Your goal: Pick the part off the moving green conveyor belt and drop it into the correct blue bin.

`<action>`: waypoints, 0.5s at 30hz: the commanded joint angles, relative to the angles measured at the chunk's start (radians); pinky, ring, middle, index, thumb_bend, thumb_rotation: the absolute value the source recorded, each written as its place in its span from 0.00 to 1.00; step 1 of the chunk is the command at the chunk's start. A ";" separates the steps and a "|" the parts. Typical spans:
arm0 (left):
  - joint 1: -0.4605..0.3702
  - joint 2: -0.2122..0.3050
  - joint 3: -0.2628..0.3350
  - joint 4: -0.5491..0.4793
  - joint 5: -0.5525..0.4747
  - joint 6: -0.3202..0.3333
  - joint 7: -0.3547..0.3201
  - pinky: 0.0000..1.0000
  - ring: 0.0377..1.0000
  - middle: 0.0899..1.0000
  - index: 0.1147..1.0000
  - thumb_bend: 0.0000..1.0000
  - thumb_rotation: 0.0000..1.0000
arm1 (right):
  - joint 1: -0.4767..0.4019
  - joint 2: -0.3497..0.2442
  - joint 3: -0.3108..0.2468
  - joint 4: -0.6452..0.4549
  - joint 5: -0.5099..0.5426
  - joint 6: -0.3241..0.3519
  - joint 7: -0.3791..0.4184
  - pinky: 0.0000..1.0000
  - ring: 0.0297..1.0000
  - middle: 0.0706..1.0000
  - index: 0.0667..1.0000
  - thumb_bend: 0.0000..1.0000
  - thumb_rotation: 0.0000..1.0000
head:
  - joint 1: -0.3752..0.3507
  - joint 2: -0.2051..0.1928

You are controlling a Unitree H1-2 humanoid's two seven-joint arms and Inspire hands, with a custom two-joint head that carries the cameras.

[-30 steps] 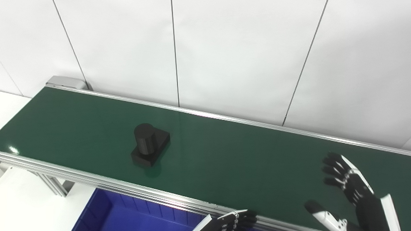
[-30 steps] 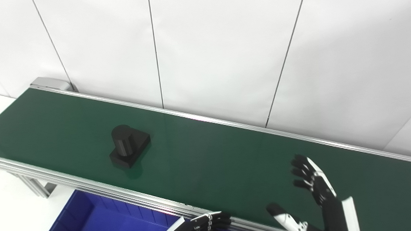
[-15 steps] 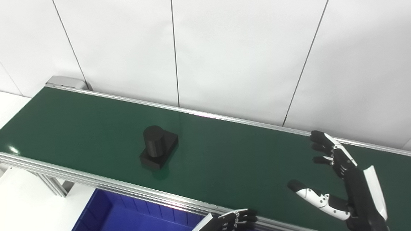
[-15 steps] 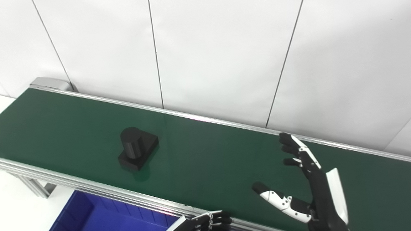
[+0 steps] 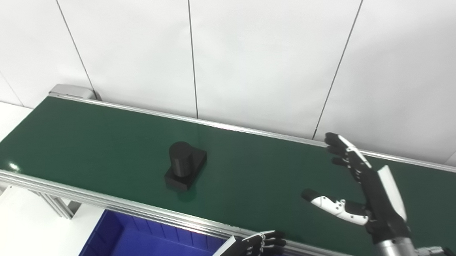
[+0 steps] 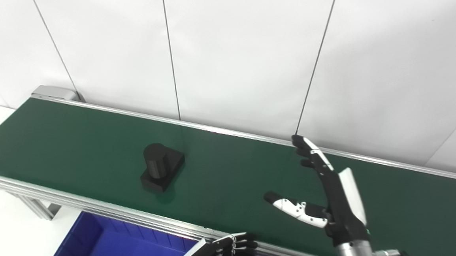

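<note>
Black part [image 5: 184, 165] rides my green belt [image 5: 94, 140]; right hand [image 5: 368, 192] spread empty, left hand [image 5: 255, 250] seemingly curled.

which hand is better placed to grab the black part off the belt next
Probably the right hand: it hangs open above the green belt, thumb and fingers spread toward the black part. The left hand sits low at the belt's near rail, over the blue bin, fingers curled.
</note>
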 commanded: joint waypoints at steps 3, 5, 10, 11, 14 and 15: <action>-0.017 -0.006 0.004 -0.023 -0.010 -0.028 -0.002 0.85 0.86 0.83 0.85 1.00 0.56 | -0.056 0.005 0.011 0.013 -0.018 0.028 0.005 0.76 0.84 0.86 0.87 0.66 0.34 | -0.004 0.002; -0.017 -0.006 0.003 -0.023 -0.009 -0.031 -0.001 0.85 0.86 0.83 0.85 1.00 0.56 | -0.065 0.009 0.010 0.025 -0.007 0.033 0.008 0.77 0.84 0.86 0.87 0.67 0.34 | -0.005 0.003; -0.015 -0.007 0.003 -0.024 -0.013 -0.027 -0.002 0.86 0.86 0.83 0.84 1.00 0.56 | -0.097 0.020 0.010 0.066 0.002 0.038 0.000 0.80 0.85 0.87 0.87 0.68 0.33 | -0.011 0.007; -0.014 -0.008 0.003 -0.027 -0.013 -0.025 -0.002 0.86 0.86 0.83 0.84 1.00 0.57 | -0.103 0.020 0.010 0.073 0.004 0.036 0.000 0.81 0.85 0.87 0.87 0.68 0.32 | -0.013 0.009; -0.013 -0.007 0.002 -0.029 -0.014 -0.030 -0.004 0.86 0.86 0.83 0.85 1.00 0.56 | -0.121 0.021 0.014 0.084 -0.003 0.045 0.001 0.80 0.85 0.87 0.87 0.68 0.33 | -0.014 0.013; -0.012 -0.007 0.002 -0.030 -0.014 -0.032 -0.004 0.86 0.86 0.83 0.84 1.00 0.56 | -0.126 0.023 0.016 0.086 -0.006 0.048 0.000 0.80 0.85 0.87 0.87 0.69 0.35 | -0.015 0.015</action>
